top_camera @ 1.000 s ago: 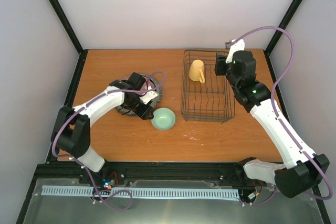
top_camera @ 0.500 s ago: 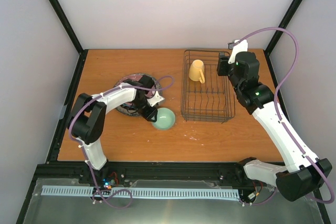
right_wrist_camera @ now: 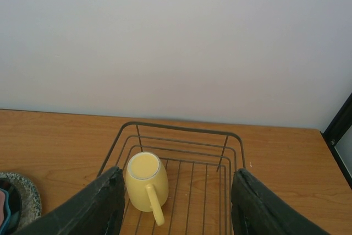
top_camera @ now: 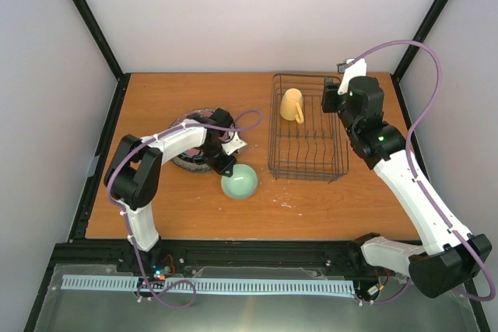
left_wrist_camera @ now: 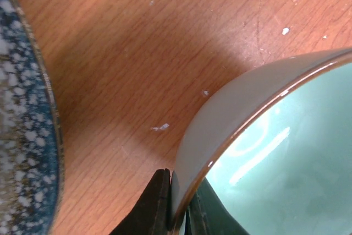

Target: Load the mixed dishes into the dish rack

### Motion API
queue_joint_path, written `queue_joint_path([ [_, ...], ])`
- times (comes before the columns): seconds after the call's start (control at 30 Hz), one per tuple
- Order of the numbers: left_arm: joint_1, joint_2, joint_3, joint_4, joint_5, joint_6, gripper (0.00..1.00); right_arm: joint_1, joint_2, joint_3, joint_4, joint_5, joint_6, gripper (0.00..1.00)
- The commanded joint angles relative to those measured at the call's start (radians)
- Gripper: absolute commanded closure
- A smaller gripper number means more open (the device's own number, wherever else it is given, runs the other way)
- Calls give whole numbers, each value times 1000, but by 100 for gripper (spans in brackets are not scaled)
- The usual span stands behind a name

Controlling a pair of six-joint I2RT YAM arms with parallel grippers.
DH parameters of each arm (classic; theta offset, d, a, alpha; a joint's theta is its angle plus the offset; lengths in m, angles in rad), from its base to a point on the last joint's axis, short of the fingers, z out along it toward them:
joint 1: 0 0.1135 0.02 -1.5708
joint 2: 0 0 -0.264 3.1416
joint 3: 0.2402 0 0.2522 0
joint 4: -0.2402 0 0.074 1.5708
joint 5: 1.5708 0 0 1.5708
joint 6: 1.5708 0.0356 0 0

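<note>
White arm shells (top_camera: 424, 192); black joints (top_camera: 359, 103); looping purple cables (top_camera: 433, 75); small green light (top_camera: 379, 135)

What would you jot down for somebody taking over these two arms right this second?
Grippers: the left gripper is shut on the rim of the mint-green bowl. The right gripper is open and empty, at the far right side of the dish rack.
Things: the bowl is beside the stack of plates, near the rack's front left corner.
Done: the yellow mug is in the rack.
Left: the bowl and the plates go into the rack.
</note>
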Motion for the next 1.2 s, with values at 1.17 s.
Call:
queue_joint_path([
  [1.17, 200, -227, 314, 754, 1517, 46, 99, -296, 157, -131, 633, -1654, 827, 17],
])
